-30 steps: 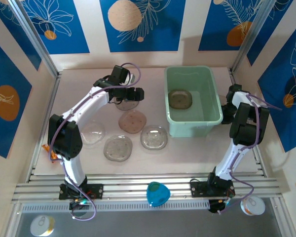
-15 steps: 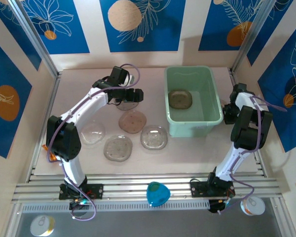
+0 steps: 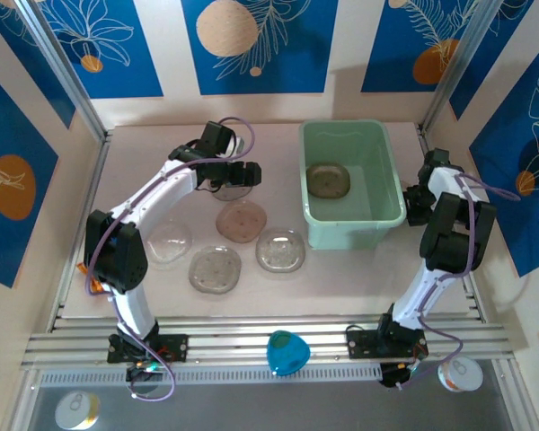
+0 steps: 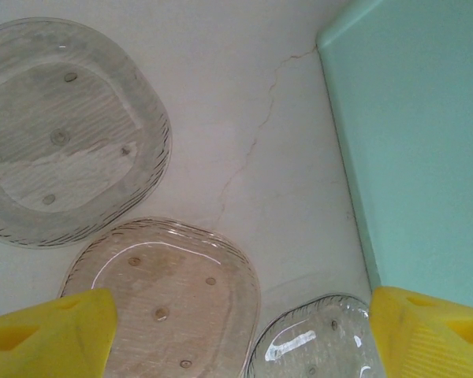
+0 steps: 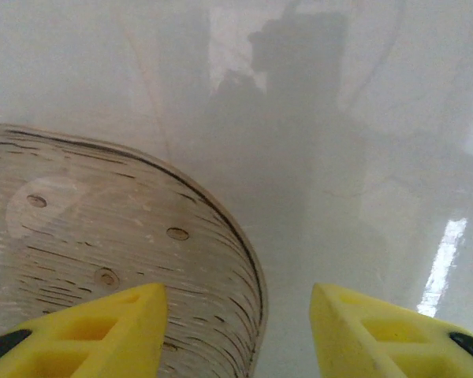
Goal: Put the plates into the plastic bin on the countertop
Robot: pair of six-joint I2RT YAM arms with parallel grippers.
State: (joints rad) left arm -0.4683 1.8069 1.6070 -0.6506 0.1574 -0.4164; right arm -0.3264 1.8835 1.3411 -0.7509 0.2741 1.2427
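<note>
The pale mint plastic bin (image 3: 352,223) stands at the right of the countertop (image 3: 162,144), with one brownish plate (image 3: 328,180) on its floor. Several translucent plates lie left of it: a pinkish one (image 3: 241,221), a clear one (image 3: 280,250), a grey one (image 3: 215,269) and a clear one (image 3: 169,241). My left gripper (image 3: 242,172) hovers open above another plate (image 3: 230,190). In the left wrist view its jaws (image 4: 240,339) frame a pinkish plate (image 4: 162,299) and a clear plate (image 4: 319,342). My right gripper (image 3: 417,199) is by the bin's right wall. Its jaws (image 5: 240,331) stand open, the rim of a brownish plate (image 5: 87,228) lying between them untouched.
An orange packet (image 3: 83,268) lies at the countertop's left edge by the rail. A blue object (image 3: 286,352) rests on the metal rails in front. The bin's wall (image 4: 414,142) is close on the right of the left gripper. A grey plate (image 4: 63,134) lies further off.
The right gripper's jaws have opened, and that arm has shifted slightly up and right. The left arm has barely moved. The plates have not shifted.
</note>
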